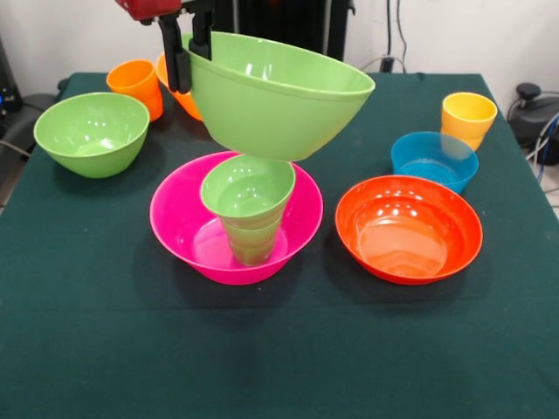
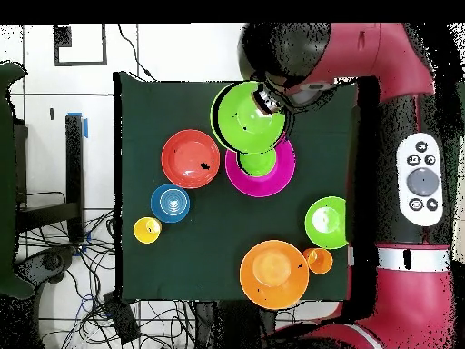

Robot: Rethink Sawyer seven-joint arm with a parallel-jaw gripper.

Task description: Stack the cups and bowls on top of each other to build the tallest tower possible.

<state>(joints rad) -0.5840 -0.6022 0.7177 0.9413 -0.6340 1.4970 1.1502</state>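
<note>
My gripper (image 1: 188, 52) is shut on the rim of a large light green bowl (image 1: 279, 105) and holds it tilted in the air, above and slightly in front of the tower. The tower is a big pink bowl (image 1: 175, 227) with a green cup (image 1: 251, 246) standing in it and a second green cup (image 1: 249, 188) on the first. From overhead the gripper (image 2: 266, 98) grips the held bowl (image 2: 243, 118) at its rim, and that bowl partly overlaps the pink bowl (image 2: 277, 180) and the green cups (image 2: 259, 164).
A second light green bowl (image 1: 92, 131), an orange cup (image 1: 135, 83) and an orange bowl (image 1: 188, 106) stand at the far left. A red-orange bowl (image 1: 409, 229), a blue bowl (image 1: 434, 160) and a yellow cup (image 1: 468, 118) stand at the right.
</note>
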